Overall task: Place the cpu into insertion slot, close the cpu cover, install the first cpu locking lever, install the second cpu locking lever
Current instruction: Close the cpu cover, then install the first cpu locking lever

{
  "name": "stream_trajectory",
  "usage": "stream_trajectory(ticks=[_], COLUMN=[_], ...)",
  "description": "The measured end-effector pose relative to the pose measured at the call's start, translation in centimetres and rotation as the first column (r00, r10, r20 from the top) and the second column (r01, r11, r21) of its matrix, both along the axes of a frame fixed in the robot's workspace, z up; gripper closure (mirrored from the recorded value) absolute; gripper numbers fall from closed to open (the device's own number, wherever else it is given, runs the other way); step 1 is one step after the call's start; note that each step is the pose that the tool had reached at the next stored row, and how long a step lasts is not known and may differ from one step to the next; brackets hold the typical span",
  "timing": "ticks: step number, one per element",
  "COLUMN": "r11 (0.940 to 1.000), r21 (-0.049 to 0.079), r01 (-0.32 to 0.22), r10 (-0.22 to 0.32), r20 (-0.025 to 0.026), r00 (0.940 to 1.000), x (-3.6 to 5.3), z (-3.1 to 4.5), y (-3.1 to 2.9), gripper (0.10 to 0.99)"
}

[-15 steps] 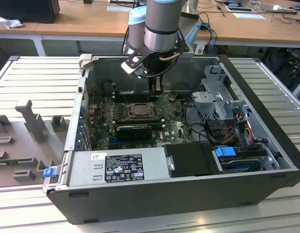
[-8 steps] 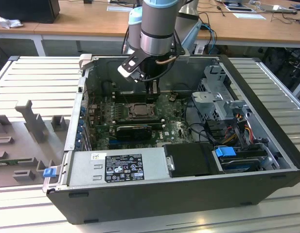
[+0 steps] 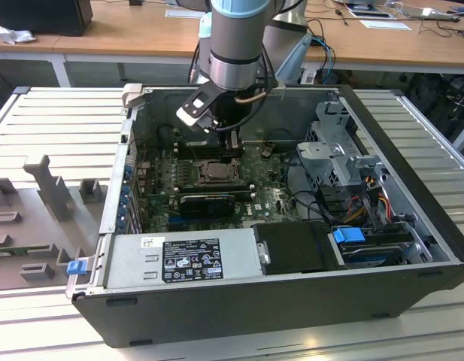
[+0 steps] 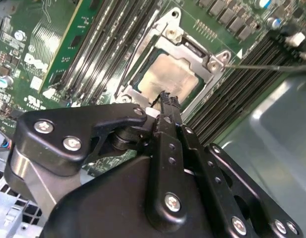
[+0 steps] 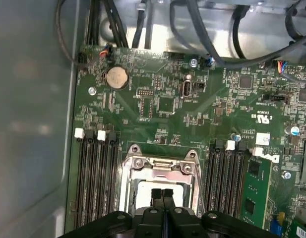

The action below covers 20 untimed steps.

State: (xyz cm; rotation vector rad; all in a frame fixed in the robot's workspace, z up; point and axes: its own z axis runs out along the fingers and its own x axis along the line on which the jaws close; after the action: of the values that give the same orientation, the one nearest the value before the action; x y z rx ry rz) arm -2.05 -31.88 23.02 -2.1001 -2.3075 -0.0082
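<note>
The cpu [image 4: 170, 74], a pale silvery-beige square, lies in the insertion slot [image 3: 216, 172] on the green motherboard [image 5: 162, 104]. The silvery cpu cover [image 4: 195, 48] lies flat around it, with the chip's face showing through its cut-out. My gripper [image 4: 165, 97] is shut with nothing between its fingers. Its tips hover at the cpu's near edge; whether they touch cannot be told. In the first wrist view the gripper [image 5: 162, 194] is over the cpu [image 5: 143, 191], framed by the cover [image 5: 160, 166]. A thin wire locking lever [image 4: 262, 65] sticks out from a socket corner.
Black memory slots [image 5: 95, 173] flank the socket on both sides. A grey drive cage [image 3: 341, 154] and cables fill the case at the exterior view's right. The power supply [image 3: 179, 259] lies along the front. The case wall [image 4: 272, 129] is close beside the gripper.
</note>
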Motion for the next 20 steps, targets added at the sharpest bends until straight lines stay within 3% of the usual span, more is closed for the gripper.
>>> stream_trajectory(ticks=[3, 7, 20], r11=[1.0, 1.0, 1.0], r21=[0.0, 0.001, 0.002], r01=[0.0, 0.0, 0.0], r10=[0.0, 0.0, 0.0], r20=[0.0002, 0.0001, 0.0001], r00=[1.0, 1.0, 1.0], x=[-0.98, -1.58, -1.79], z=[-0.04, -0.04, 0.09], y=[0.03, 0.03, 0.03], gripper=[0.98, 0.98, 0.98])
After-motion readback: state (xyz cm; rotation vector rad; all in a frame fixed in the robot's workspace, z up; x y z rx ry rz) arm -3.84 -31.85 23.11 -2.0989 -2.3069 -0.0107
